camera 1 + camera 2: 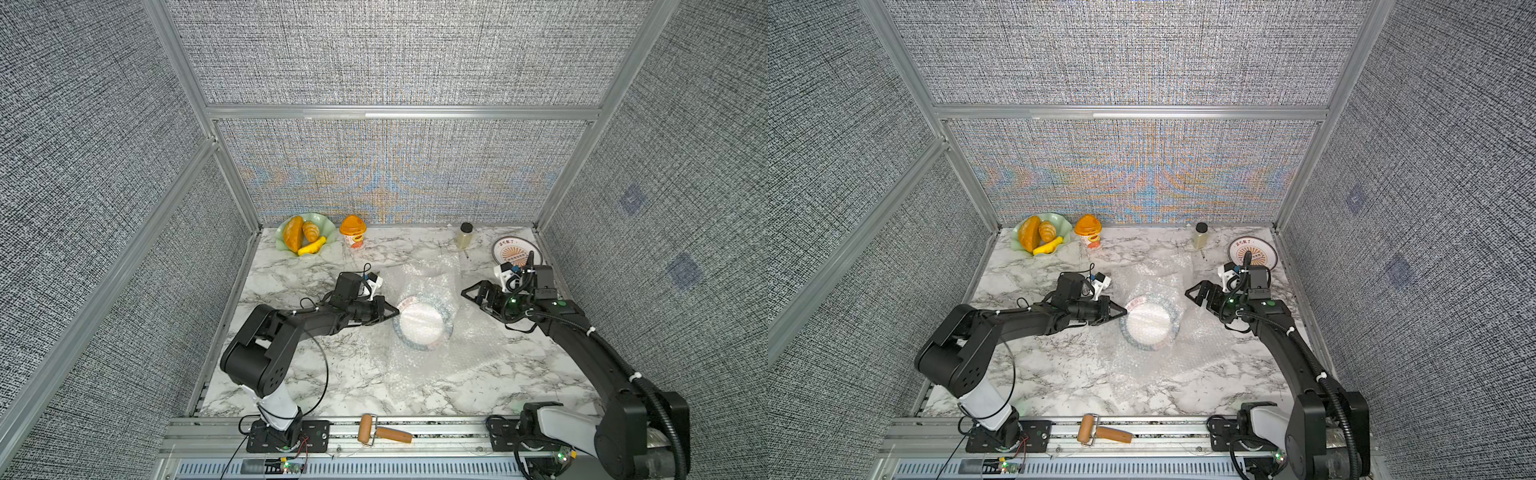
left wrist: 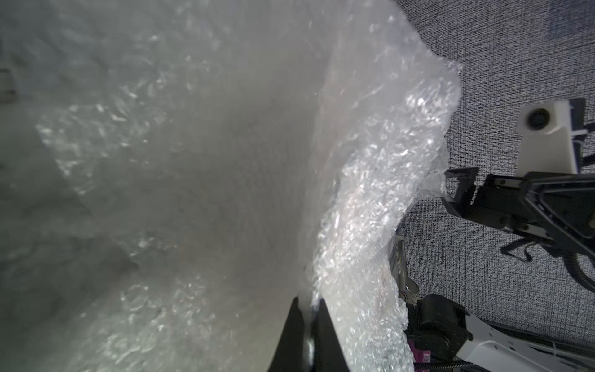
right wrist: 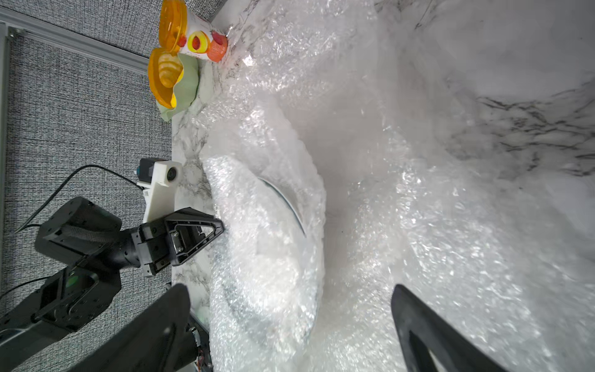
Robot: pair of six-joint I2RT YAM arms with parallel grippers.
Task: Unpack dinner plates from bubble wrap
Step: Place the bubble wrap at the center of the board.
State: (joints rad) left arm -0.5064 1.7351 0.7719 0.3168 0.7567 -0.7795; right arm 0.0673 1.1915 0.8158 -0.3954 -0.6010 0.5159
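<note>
Centre: clear bubble wrap sheet [image 1: 436,357] spread on the marble tabletop [image 1: 291,374], with the teal-rimmed white plate [image 1: 422,326] inside it.
Back left: pale green wavy-edged dish [image 1: 326,224], with the orange-lidded cup [image 1: 353,232] to its right.
Back right: small dark-capped bottle [image 1: 464,236], with the round sunburst-centred plate [image 1: 509,248] in the corner.
Front rail: wooden roller [image 1: 384,433].

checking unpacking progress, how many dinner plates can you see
2. One sunburst plate sits bare at the far right corner; one teal-rimmed plate is in the middle inside bubble wrap. Others may hide under the wrap.
</note>
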